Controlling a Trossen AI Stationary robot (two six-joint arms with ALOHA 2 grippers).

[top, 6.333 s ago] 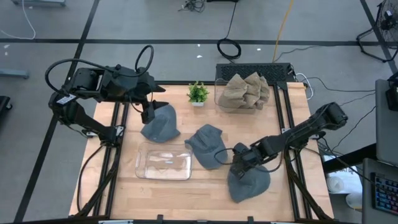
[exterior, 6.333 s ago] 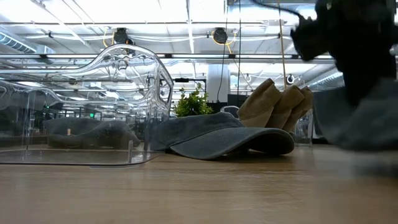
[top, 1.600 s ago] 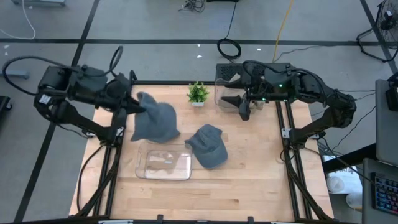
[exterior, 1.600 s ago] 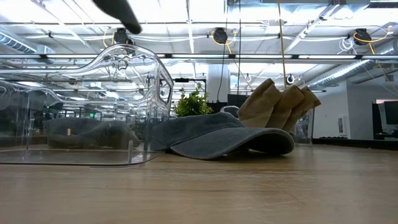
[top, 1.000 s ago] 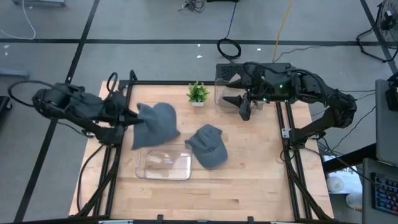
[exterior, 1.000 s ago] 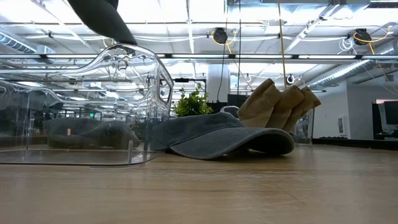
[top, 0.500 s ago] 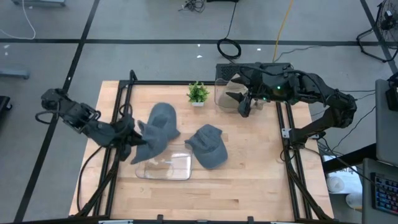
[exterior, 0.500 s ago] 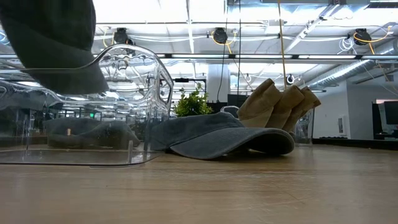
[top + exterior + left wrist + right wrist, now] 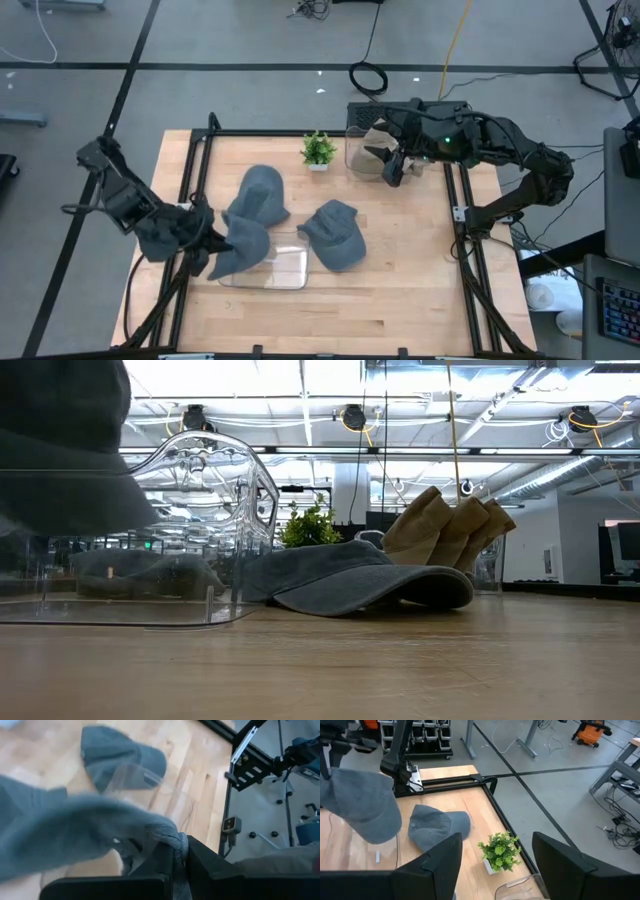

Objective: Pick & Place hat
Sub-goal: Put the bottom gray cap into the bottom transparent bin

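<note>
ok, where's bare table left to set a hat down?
The near strip of the table, in front of the clear tray, is bare, as is the right side below the clear bin. The middle is crowded: two grey hats, the tray, and the left gripper holding a third hat.

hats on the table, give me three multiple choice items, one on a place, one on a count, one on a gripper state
1. Where is the left gripper?
A. over the clear tray's left end
B. beside the small plant
C. over the bin of tan hats

2. How many grey hats lie on the table, not held?
A. none
B. two
C. four

3. How do the right gripper's fingers stand?
A. shut on a tan hat
B. shut on the plant
C. open, holding nothing

Key:
1 A: the high view shows it at the clear tray with the held grey hat.
2 B: one hat lies behind the tray, another hat to its right.
3 C: the right gripper hangs spread and empty by the bin of tan hats.
</note>
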